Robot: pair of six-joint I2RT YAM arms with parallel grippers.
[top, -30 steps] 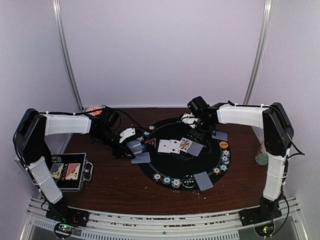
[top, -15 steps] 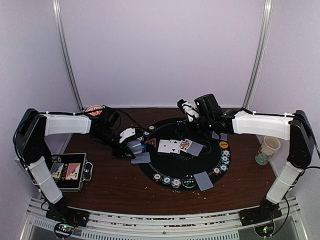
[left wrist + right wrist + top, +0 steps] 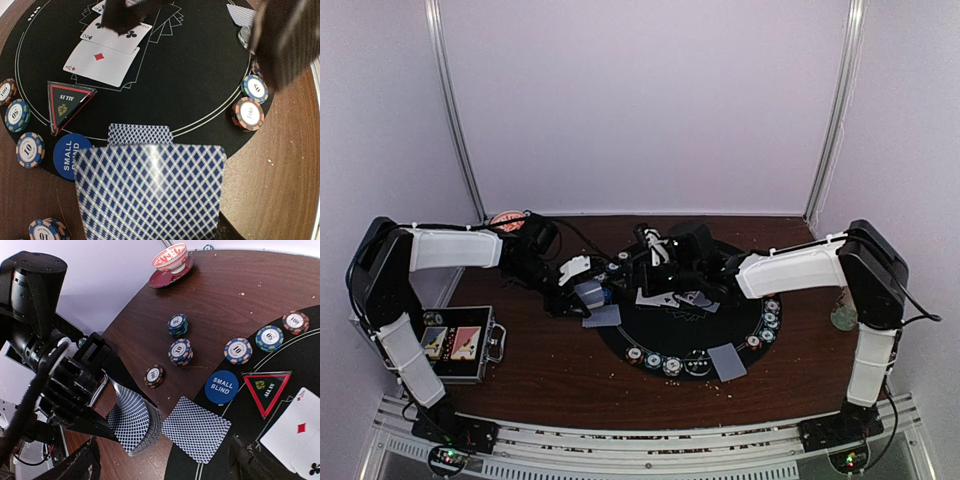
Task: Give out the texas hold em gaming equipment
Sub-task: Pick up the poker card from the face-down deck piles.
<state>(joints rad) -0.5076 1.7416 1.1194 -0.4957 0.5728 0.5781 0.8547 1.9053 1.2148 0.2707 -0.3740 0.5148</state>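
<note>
Right arm has swung left across the round mat (image 3: 680, 335), toward the deck.
Right end effector (image 3: 652, 245) gapes wide, empty; left end effector (image 3: 582, 287) grips the card deck (image 3: 150, 195) beside the mat's left rim. Chips (image 3: 654, 359), SMALL BLIND button (image 3: 221, 386) and face-up cards (image 3: 102, 62) are laid out; dealing likely continues.

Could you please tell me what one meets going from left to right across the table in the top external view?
Black case → grey-blue card deck → face-up cards → face-down card at the mat's near edge.
</note>
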